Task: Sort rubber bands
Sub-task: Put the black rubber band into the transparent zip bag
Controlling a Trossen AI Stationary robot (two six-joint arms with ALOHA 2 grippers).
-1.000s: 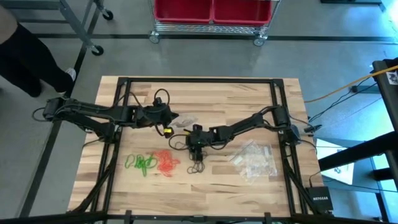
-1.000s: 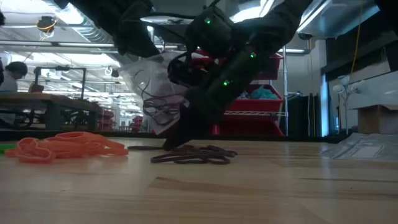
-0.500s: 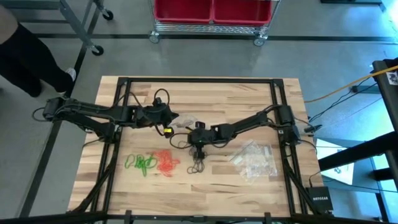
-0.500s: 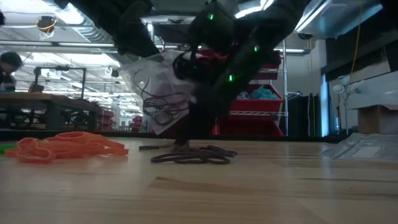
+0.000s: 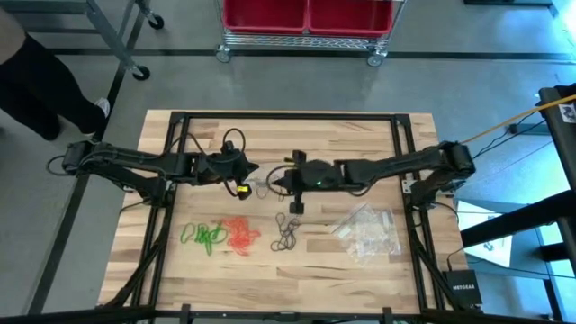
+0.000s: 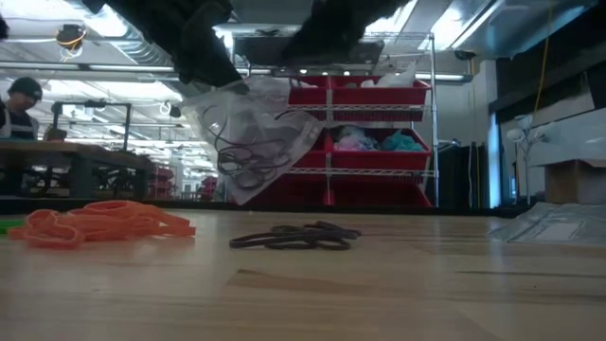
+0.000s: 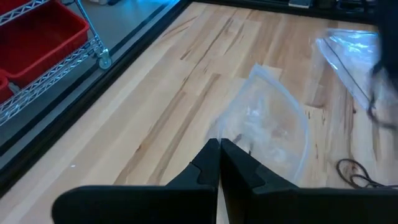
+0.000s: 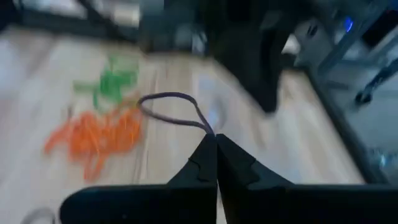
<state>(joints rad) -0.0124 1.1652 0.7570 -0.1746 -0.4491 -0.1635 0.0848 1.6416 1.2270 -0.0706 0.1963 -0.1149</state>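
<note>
— Lifting my right gripper (image 8: 214,144) off the black pile (image 5: 287,236), that's what I'm doing; a second ago it was down among those loops with its jaws apart, and now it's up by the bag (image 6: 251,137), pressed together on one black band (image 8: 174,109).

— So you're carrying one away?

— I'm judging so. The loop is hanging from my fingertips in the right wrist view, over the orange bands (image 8: 93,137) and green bands (image 8: 112,81). My left gripper (image 7: 219,149) is staying clamped on the bag's edge, holding it up; I'm seeing black loops inside it in the low view.

— Meaning what for the sorting?

— I'm thinking the black ones are going into that bag one at a time. Plenty of black are lying on the table (image 5: 360,144) yet, and the orange and green heaps (image 5: 206,237) are sitting untouched, side by side, left of them.

— And the surface?

— I'm working over pale wood planks, with a heap of empty clear bags (image 5: 367,229) to the right. Beyond, a wire rack with red bins (image 6: 365,95) is standing on the grey floor, and a person (image 5: 36,81) is standing off the table's far-left corner.
</note>
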